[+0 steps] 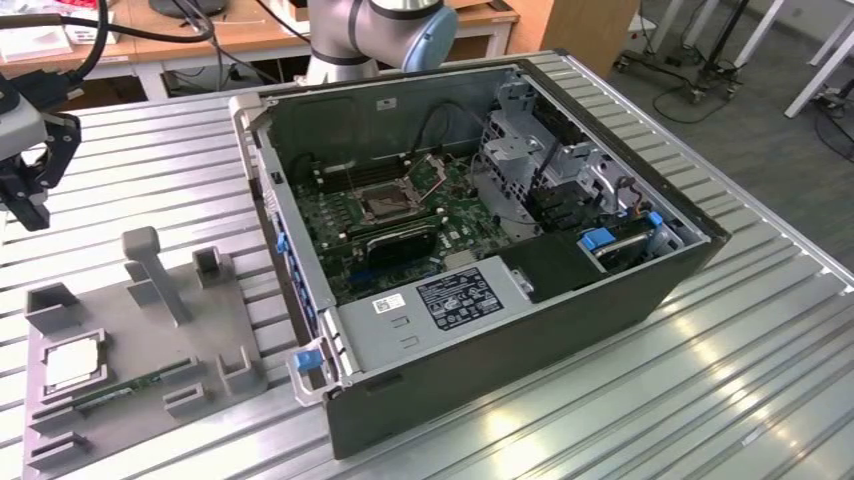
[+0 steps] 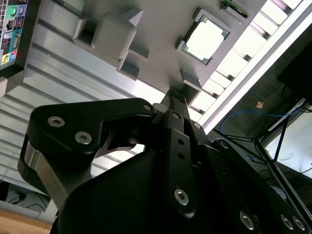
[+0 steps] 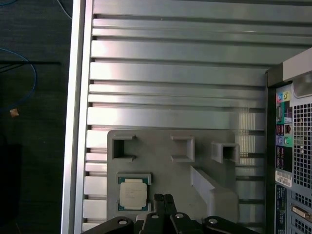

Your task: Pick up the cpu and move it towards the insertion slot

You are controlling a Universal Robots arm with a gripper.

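Observation:
The cpu (image 1: 70, 365) lies flat in a square recess of the grey holder plate (image 1: 200, 325) at the exterior view's left, silvery top up. It also shows in both wrist views (image 2: 204, 40) (image 3: 133, 191). My gripper (image 1: 30, 215) hangs above the table beyond the plate's far end, well clear of the chip. Its two fingers (image 3: 159, 204) are pressed together with nothing between them, the tips (image 2: 176, 95) pointing toward the plate beside the cpu. The insertion slot (image 1: 387, 205) sits on the green board inside the opened computer case (image 1: 534, 330).
A thin green memory stick (image 1: 134, 388) lies on the plate next to the cpu. Grey upright posts and blocks (image 1: 150, 270) stand on the plate. The case's tall walls ring the board. The ribbed metal table (image 1: 747, 340) ends in an edge close to the plate (image 3: 78, 146).

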